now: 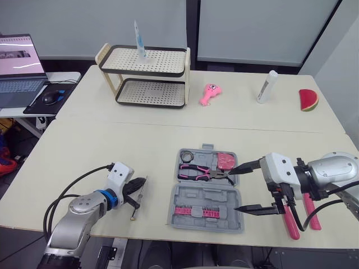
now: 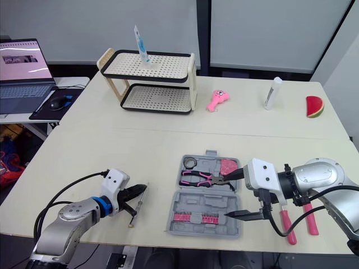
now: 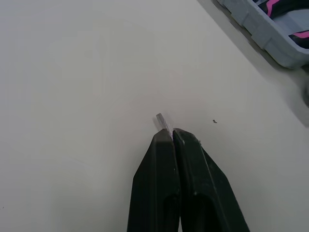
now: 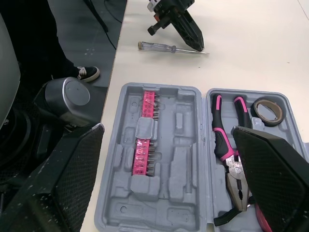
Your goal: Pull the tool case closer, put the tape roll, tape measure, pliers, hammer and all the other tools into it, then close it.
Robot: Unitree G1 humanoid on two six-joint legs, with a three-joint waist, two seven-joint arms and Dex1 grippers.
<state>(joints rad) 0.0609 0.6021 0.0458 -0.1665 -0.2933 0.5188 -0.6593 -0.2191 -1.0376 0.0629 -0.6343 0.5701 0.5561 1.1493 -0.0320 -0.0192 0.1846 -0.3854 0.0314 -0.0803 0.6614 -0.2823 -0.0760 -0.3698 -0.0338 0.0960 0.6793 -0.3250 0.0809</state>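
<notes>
Head view: we are logging the screwdriver [image 1: 134,212] just left of the tool case [image 1: 206,208], its axis lying front-to-back. The left gripper [image 1: 136,193] is nearest.
Left wrist view: its fingers are shut next to the shaft.
Right wrist view: the right gripper [image 4: 167,129] is gaping over the case.

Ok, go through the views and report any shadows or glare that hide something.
Left eye view: even light, a soft shadow under the shelf rack, the laptop screen glowing bright. Left wrist view: the table is flat-lit around the shut left gripper, no glare. Right wrist view: the dark fingers of the right gripper cover part of the pliers; nothing is lost to shadow.
</notes>
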